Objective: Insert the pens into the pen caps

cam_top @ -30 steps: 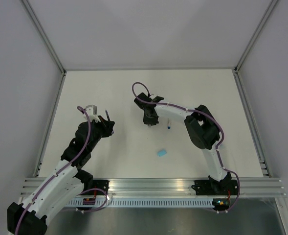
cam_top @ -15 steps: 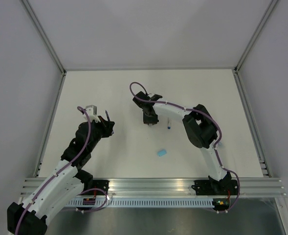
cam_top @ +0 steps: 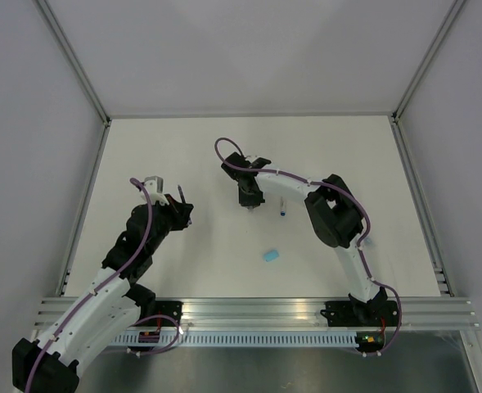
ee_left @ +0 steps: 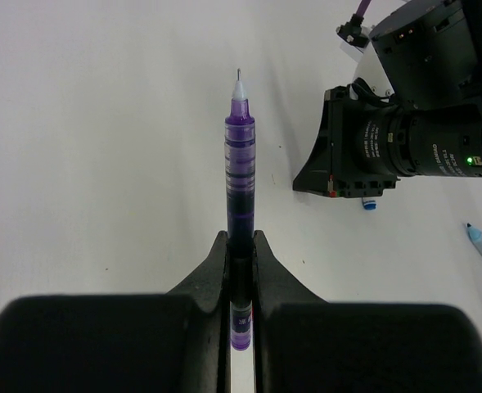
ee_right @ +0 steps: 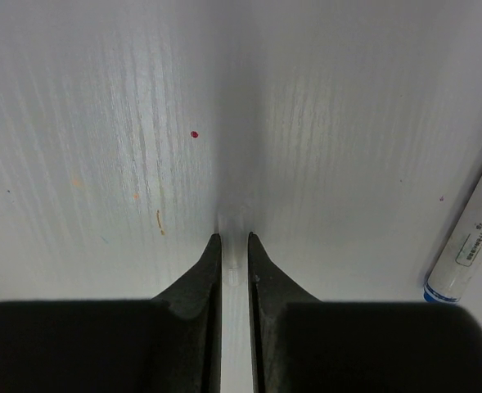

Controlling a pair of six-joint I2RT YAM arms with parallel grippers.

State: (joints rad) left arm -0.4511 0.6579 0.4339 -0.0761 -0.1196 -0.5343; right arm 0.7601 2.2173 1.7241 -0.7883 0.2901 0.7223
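A purple pen (ee_left: 241, 164) was clamped in the left gripper (ee_left: 241, 246); a pale cap (ee_right: 233, 228), pinched only at the tips of the right gripper (ee_right: 234, 241), could be squeezed loose.

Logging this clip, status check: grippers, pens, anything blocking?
Left gripper shut on purple pen, tip outward. Right gripper low, jaws narrow round small pale piece, grip unclear. Blue-white pen and pale-blue cap lie loose. Nothing blocking.
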